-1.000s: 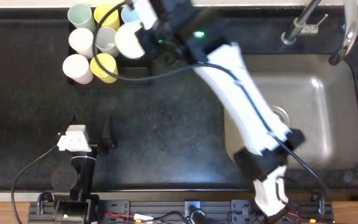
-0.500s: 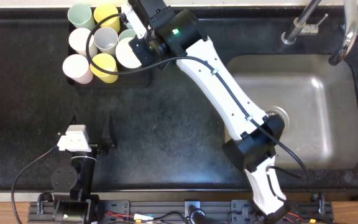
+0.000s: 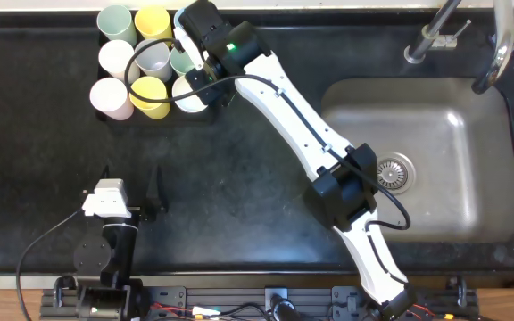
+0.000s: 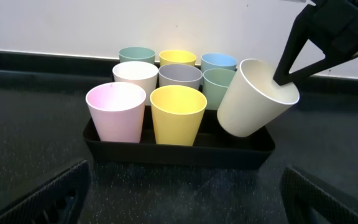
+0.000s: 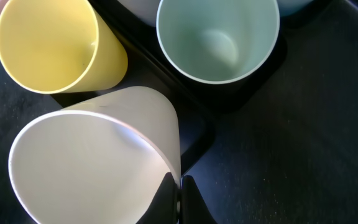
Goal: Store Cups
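Partly hidden: blue cup, behind green cup at back right corner of the tray. This black tray, at back left of the counter, holds 8 upright cups. At counter's front left, left gripper rests, jaws wide apart, empty. The right gripper pinches the rim of the cream cup, tilted over tray's front right corner.

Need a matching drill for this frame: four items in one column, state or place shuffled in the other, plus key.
Column 1
1. cream cup
2. pink cup
3. front yellow cup
4. left claw

Column 2
a. open, apart from the tray
b. upright in a tray corner
c. tilted, rim pinched by the right claw
d. upright, middle of the tray row nearest the arms

Pairs: 1-c, 2-b, 3-d, 4-a
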`<state>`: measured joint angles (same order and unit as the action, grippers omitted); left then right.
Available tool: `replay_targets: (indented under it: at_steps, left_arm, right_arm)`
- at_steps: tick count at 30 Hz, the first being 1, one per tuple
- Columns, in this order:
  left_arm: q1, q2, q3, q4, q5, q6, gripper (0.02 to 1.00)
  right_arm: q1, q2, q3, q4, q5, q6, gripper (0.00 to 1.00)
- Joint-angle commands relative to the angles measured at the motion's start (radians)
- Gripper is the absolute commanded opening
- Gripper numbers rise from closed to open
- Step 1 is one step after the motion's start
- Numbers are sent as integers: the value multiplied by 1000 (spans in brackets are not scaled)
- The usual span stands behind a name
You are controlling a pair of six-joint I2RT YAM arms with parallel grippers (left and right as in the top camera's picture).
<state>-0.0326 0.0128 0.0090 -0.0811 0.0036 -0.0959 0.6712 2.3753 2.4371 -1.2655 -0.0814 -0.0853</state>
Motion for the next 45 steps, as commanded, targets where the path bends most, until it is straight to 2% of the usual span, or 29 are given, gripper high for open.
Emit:
replay_targets:
  at_steps: [1,10,41,42,43,44,45]
  left_arm:
    - [-2,-10,-1,-4,-5,21,998]
    - [-2,-10,-1,-4,-5,21,998]
    - [-2,-10,-1,-4,-5,21,998]
    - [-2,-10,-1,-4,-5,21,998]
    - [-2,-10,-1,-4,-5,21,998]
    - [-2,-10,-1,-4,-5,21,998]
    - [-2,-10,-1,-4,-5,21,998]
  right_arm:
    - [3,34,31,8,-3,4,42]
    - [3,58,31,33,27,3,42]
    - [-6,105,30,13,19,0,49]
    - [-6,105,30,13,19,0,159]
    - [-6,105,30,13,19,0,343]
    - [-7,105,31,13,19,0,590]
    - [-8,105,31,13,19,1,730]
